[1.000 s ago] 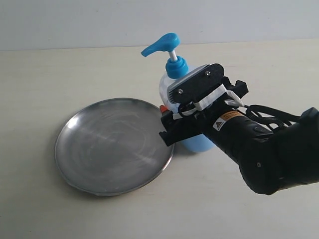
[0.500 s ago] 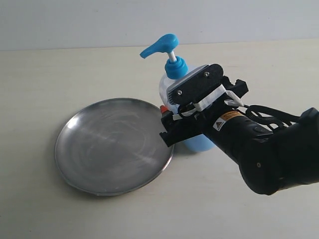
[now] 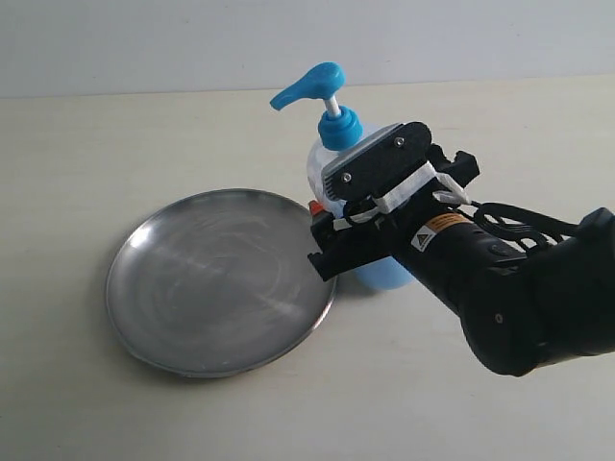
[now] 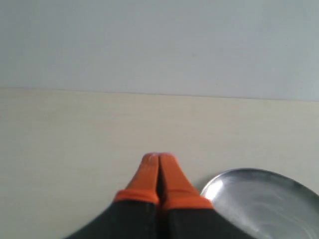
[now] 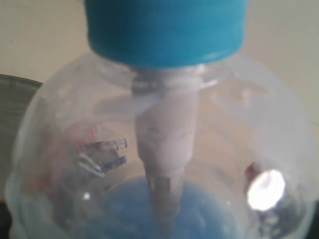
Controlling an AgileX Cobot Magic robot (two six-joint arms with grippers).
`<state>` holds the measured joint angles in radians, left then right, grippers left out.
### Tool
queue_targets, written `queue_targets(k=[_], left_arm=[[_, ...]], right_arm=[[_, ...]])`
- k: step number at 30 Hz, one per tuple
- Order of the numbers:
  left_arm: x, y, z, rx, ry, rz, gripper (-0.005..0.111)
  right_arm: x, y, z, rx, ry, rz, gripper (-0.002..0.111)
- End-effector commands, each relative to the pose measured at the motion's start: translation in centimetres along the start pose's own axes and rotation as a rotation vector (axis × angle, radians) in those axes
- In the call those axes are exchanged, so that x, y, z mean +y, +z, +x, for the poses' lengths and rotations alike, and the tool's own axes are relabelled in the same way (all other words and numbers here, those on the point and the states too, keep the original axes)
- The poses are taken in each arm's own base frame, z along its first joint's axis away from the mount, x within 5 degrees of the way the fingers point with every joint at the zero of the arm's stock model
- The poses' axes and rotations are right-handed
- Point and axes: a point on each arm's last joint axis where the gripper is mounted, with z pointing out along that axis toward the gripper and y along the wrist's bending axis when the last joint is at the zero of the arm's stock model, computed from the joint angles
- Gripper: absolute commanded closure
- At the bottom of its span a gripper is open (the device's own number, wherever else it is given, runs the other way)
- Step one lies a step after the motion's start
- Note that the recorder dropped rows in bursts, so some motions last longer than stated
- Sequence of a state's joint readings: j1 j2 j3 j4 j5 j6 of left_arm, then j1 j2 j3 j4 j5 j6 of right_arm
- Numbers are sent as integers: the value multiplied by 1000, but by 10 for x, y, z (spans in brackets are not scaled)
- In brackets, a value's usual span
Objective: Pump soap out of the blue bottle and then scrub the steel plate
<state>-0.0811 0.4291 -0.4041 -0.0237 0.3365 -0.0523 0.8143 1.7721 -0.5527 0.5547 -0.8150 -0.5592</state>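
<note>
The blue bottle (image 3: 332,123) stands upright just right of the steel plate (image 3: 216,279), its pump head pointing left over the plate's rim. Light blue soap (image 3: 384,276) fills its lower part. My right gripper (image 3: 332,206) reaches in from the right and is shut on the bottle's body; one orange fingertip (image 3: 314,208) shows beside the plate. In the right wrist view the bottle (image 5: 159,149) fills the picture, with soap (image 5: 149,209) at its base. My left gripper (image 4: 158,158) hovers shut, holding nothing, beside the plate (image 4: 264,199); it does not show in the exterior view.
The pale table (image 3: 144,134) stretches back to a light wall. The black right arm (image 3: 519,288) crosses the front right of the table.
The pump head has shifted very slightly to the left. The right gripper, the plate and the rest look unchanged.
</note>
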Motion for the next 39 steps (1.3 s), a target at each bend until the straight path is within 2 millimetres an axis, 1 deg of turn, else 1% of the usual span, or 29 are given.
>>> queue_targets(k=[1, 4, 7, 17, 22, 29, 39], left_arm=[[-2, 2, -27, -39, -12, 6, 107], [-3, 4, -42, -60, -12, 7, 107], [-4, 1, -52, -83, -12, 9, 107], [-4, -1, -53, -100, -12, 11, 107], [-4, -1, -55, -123, -12, 12, 107], [-4, -1, -55, -123, -12, 12, 107], [-4, -1, -55, -121, -12, 12, 107]], right_arm=[[-4, 0, -15, -111, -20, 43, 108], [-4, 0, -15, -117, -23, 39, 108], [-3, 0, -16, -122, -8, 30, 108], [-5, -1, -19, -163, -7, 48, 108], [-3, -1, -21, -185, 13, 23, 108], [2, 9, -5, -175, -17, 45, 108], [3, 10, -3, -173, -19, 44, 108]])
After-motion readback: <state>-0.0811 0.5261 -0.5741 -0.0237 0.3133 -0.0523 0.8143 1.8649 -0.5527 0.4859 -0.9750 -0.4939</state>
